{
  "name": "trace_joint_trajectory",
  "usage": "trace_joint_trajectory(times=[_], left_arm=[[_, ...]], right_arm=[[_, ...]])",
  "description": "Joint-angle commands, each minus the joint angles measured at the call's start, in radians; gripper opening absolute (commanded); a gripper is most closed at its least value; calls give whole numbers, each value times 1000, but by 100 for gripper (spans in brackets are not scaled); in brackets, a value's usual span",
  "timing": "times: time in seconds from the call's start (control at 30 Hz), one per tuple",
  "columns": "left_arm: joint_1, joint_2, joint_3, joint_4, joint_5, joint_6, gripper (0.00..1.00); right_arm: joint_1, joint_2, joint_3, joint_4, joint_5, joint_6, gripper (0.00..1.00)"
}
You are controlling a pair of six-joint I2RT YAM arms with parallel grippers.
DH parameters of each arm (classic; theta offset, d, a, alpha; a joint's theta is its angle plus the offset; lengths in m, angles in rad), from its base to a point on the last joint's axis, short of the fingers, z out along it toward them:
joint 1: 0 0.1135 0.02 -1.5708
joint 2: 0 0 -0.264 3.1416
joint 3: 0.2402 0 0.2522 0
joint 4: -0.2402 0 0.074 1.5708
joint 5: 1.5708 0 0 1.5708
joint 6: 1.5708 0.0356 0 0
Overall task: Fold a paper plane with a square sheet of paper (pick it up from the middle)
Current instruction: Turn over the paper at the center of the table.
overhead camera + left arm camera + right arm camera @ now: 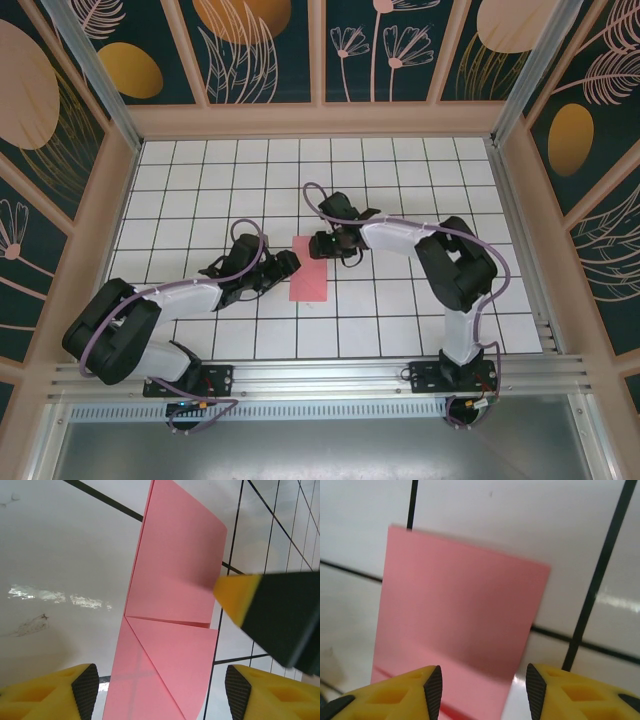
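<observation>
The pink sheet of paper (311, 267), folded in half with one corner turned down, is lying flat on the white grid table (400, 180). The left gripper (283, 265) is hovering at the paper's left edge, jaws spread. The right gripper (322, 245), also spread, is moving just above the far half of the paper.

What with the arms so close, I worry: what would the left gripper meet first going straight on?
Probably the pink sheet, just ahead of the left gripper; the right gripper sits off to one side.
</observation>
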Motion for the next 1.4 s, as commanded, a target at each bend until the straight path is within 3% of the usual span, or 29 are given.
trace_joint_trajectory(times=[0.0, 0.27, 0.53, 0.97, 1.23, 1.37], left_arm=[[-4, 17, -15, 59, 14, -24, 70], [-5, 42, -18, 110, 56, -34, 70], [-4, 80, -16, 147, 90, -36, 69], [-4, 105, -26, 166, 99, -41, 69], [-3, 77, -47, 198, 103, -53, 70], [-1, 40, -81, 275, 131, -80, 71]], right_arm=[[5, -63, -53, 26, -92, 4, 51], [8, -71, -99, 30, -133, 20, 50], [18, -55, -98, 37, -188, 22, 36], [19, -76, -146, 78, -244, 36, 32], [6, -107, -182, 173, -304, 45, 11], [-39, -176, -231, 269, -403, 71, 10]])
